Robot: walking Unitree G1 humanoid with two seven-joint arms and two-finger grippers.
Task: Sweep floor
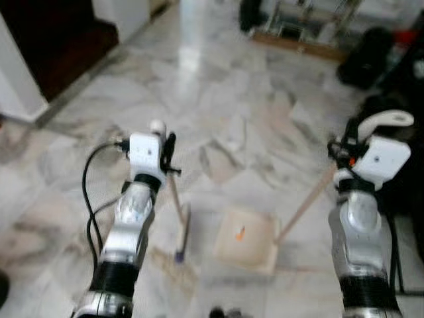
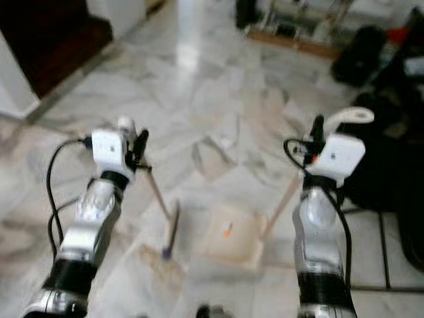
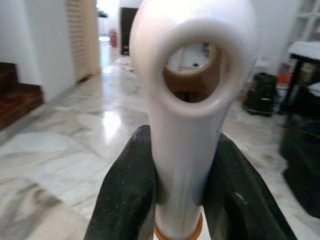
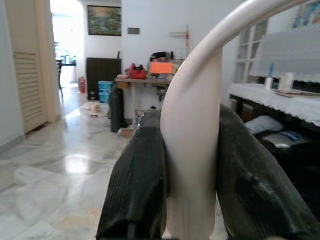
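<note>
A humanoid robot stands over a marble floor [image 1: 252, 99] with a tool in each arm. The left gripper [image 1: 169, 154] is clamped on the white handle end of a short broom [image 1: 177, 212], whose wooden stick slants down to a head resting on the tiles just left of a pale dustpan [image 1: 246, 246]. The right gripper [image 1: 344, 147] grips the curved white handle top of the dustpan's long stick, which runs down to the middle of the pan's right side. A small orange scrap [image 1: 240, 232] lies inside the pan.

The head views are soft with blur, but the wrist cameras settle the grasps: the left wrist view shows both black fingers [image 3: 127, 195] pressed against the broom handle's white shaft, below its hanging hole; the right wrist view shows the fingers [image 4: 137, 185] closed on either side of the dustpan's cream handle. Those wrist views also show a room with a cluttered table [image 4: 145, 80] and a painting [image 4: 104, 20] on the far wall.
</note>
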